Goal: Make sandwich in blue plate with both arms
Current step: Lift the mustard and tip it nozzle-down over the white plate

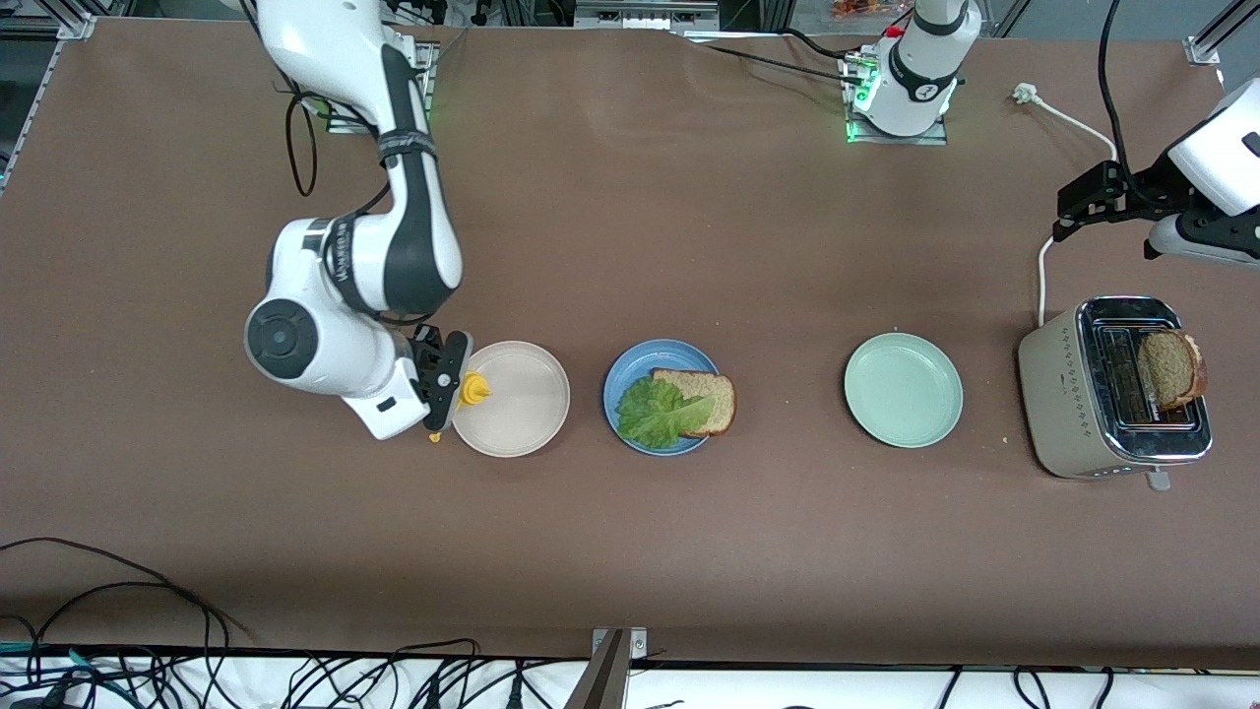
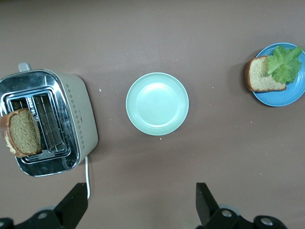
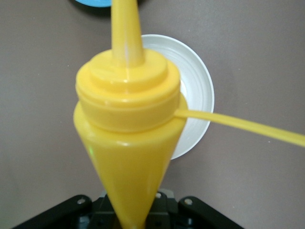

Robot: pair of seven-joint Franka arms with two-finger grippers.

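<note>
The blue plate (image 1: 640, 353) (image 2: 290, 95) lies mid-table. On it is one brown bread slice (image 1: 707, 396) (image 2: 261, 77), with a green lettuce leaf (image 1: 658, 410) (image 2: 285, 63) partly on top of it. A second slice (image 1: 1169, 367) (image 2: 23, 132) stands up out of the toaster (image 1: 1058, 394) (image 2: 78, 114). My right gripper (image 1: 443, 379) (image 3: 128, 214) is shut on a yellow squeeze bottle (image 1: 475, 389) (image 3: 126, 129) over the rim of the beige plate (image 1: 522, 399) (image 3: 195, 95). My left gripper (image 1: 1078, 207) (image 2: 138, 207) hangs open and holds nothing, above the table by the toaster.
A pale green plate (image 1: 903, 389) (image 2: 157, 103) with nothing on it lies between the blue plate and the toaster. The toaster's white cord (image 1: 1041, 276) runs toward the left arm's base. Cables hang along the table edge nearest the front camera.
</note>
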